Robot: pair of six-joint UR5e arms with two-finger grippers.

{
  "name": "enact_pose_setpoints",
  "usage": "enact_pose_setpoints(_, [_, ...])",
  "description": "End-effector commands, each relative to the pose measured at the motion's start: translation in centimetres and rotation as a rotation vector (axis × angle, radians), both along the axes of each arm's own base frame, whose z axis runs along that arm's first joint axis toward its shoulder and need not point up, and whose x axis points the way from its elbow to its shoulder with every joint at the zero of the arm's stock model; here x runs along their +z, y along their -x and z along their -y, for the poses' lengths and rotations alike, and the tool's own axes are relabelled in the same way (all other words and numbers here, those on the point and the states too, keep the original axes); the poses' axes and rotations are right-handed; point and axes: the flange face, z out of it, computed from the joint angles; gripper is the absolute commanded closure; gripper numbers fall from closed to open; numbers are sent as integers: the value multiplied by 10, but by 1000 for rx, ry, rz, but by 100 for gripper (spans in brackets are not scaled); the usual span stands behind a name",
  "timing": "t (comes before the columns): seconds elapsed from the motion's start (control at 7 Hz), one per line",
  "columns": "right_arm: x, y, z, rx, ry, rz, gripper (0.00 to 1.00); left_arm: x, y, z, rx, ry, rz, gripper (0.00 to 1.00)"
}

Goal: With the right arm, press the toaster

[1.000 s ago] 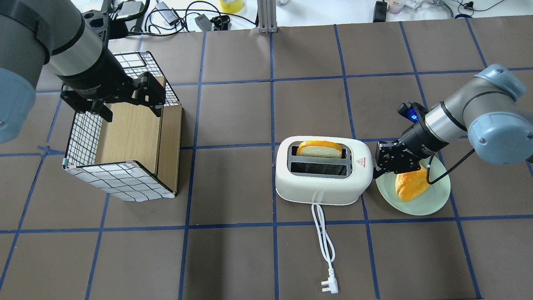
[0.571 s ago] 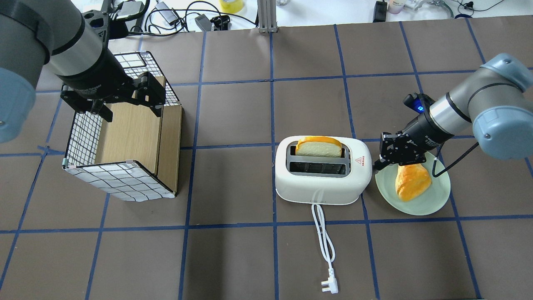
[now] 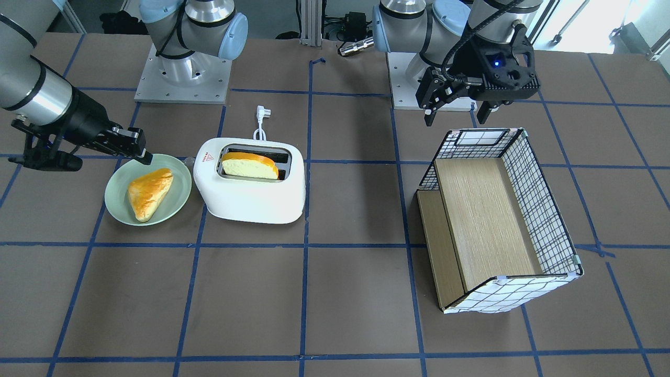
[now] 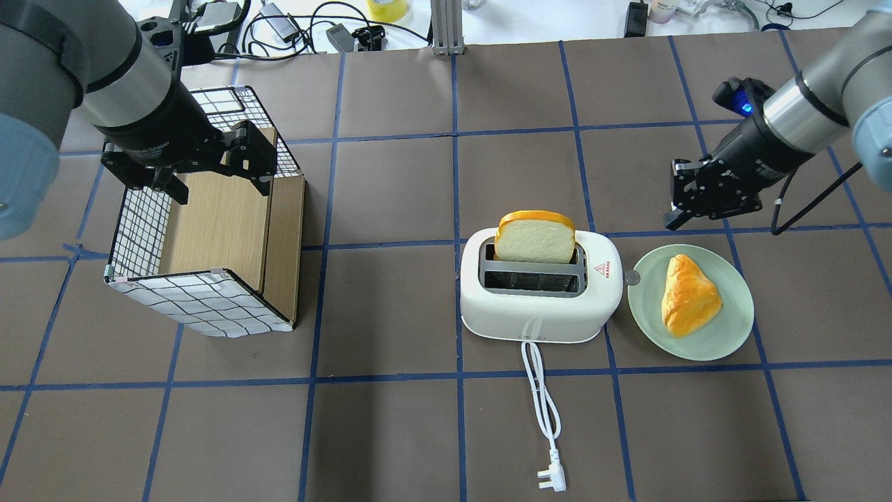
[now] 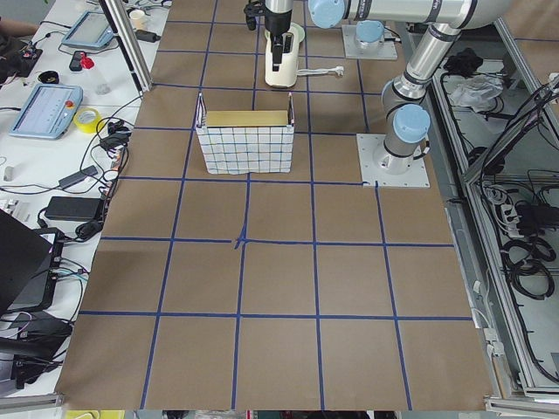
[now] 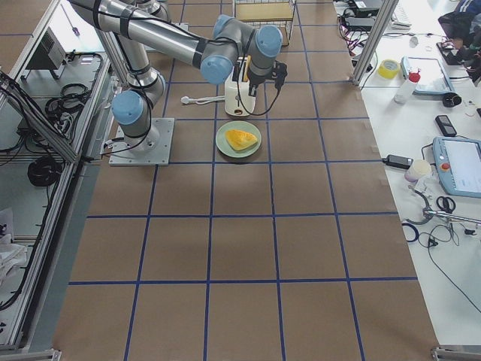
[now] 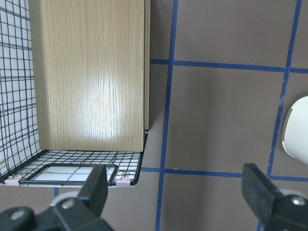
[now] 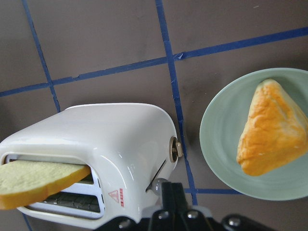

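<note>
Toaster (image 4: 540,300): white, two-slot, flat on the worktop (image 4: 390,418) a little right of centre in the overhead view. Its cord (image 4: 542,390) runs toward the robot and ends in a plug (image 4: 550,480). A bread slice (image 4: 535,240) stands tall out of the slot farther from the robot; the nearer slot shows only its wire guides. A red triangle sticker sits on top at the right end. A small round knob (image 8: 176,149) is on the right end face.

Right arm (image 4: 801,111): comes in from the overhead view's upper right. Right tool (image 4: 674,217): fingers pressed together, nothing between them. It is raised above the worktop, off the toaster's right end, and touches neither toaster nor plate. The right wrist view looks down on that end face and the knob, with the dark fingertips at the bottom of the picture. In the front-facing view the right tool's tip (image 3: 144,156) reads over the plate's rim, apart from the toaster wall.

Green plate (image 4: 739,331): just beside the toaster's right end, carrying a golden triangular pastry (image 4: 690,296).

Left tool (image 4: 216,183): fingers spread wide, holding nothing, hanging above the wire-grid basket (image 4: 202,307) with a wooden board inside, well apart from the toaster on the robot's left.
</note>
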Motion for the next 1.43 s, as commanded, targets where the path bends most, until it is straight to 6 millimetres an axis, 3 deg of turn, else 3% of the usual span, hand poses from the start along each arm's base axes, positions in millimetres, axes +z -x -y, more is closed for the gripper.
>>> enact_pose_setpoints(0.0, [75,-36,7,-26,-21,-74,100,0,0,0,0,0,0,0])
enact_pose_setpoints(0.43, [93,-156,-12,-8,9,-226,100,0,0,0,0,0,0,0])
enact_pose_setpoints(0.57, [92,-176,-13,13,73,-273,89,0,0,0,0,0,0,0])
enact_pose_setpoints(0.71, [92,-174,-7,21,124,-292,61,0,0,0,0,0,0,0])
enact_pose_setpoints(0.86, [99,-174,1,15,199,-289,11,0,0,0,0,0,0,0])
enact_pose_setpoints(1.0, [105,-167,10,54,273,-321,3,0,0,0,0,0,0,0])
enact_pose_setpoints(1.29, [109,-164,13,105,322,-339,0,0,0,0,0,0,0,0])
